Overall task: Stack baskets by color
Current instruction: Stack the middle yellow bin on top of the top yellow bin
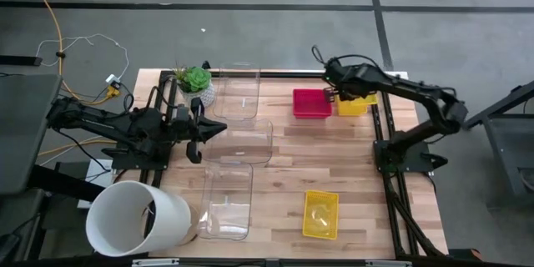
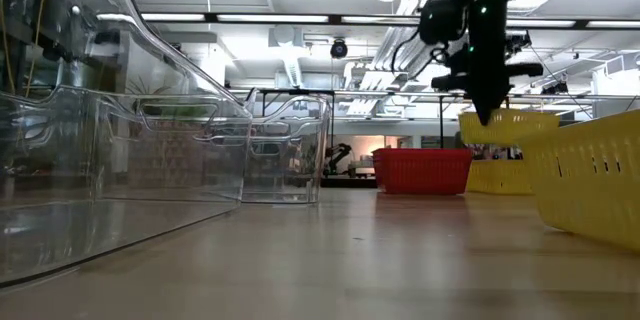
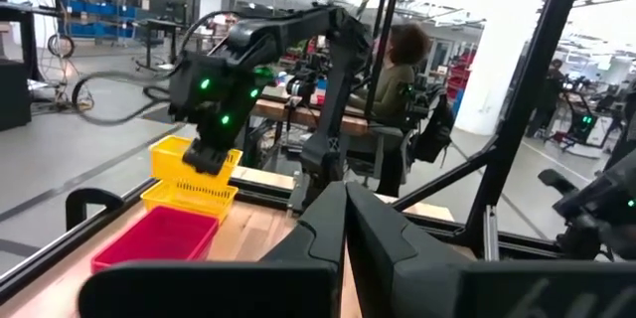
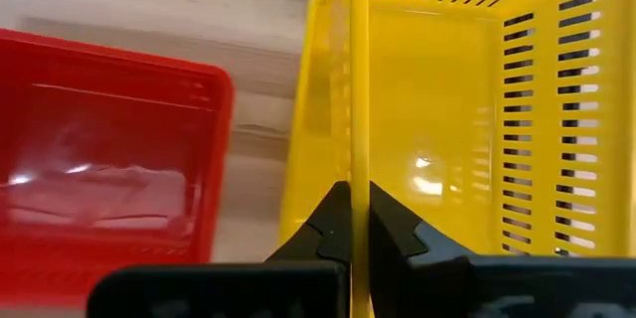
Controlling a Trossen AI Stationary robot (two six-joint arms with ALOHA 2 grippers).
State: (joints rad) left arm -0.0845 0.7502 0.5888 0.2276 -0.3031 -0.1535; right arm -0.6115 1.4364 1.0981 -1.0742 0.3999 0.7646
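My right gripper (image 4: 355, 224) is shut on a yellow basket (image 2: 510, 125) and holds it just above a second yellow basket (image 2: 500, 175) that stands on the table at the far right. Beside that one, to its left, rests a red basket (image 1: 312, 103) with its bottom on the table. A third yellow basket (image 1: 320, 214) lies near the front edge. My left gripper (image 1: 197, 133) hovers shut with nothing in it, over the table's left side. My right gripper pinches one side wall of the yellow basket at its rim (image 4: 354, 149), one finger inside the basket and one outside. The fingers come from above, slanting down. The basket is lifted clear, roughly level, over the other yellow basket (image 3: 189, 199).
Three clear plastic bins (image 1: 238, 92), (image 1: 244, 140), (image 1: 227, 200) stand left of the middle. A big white cylinder (image 1: 138, 217) lies at the front left corner, a green plant (image 1: 196, 79) at the far left. A person (image 3: 397, 70) sits beyond the table.
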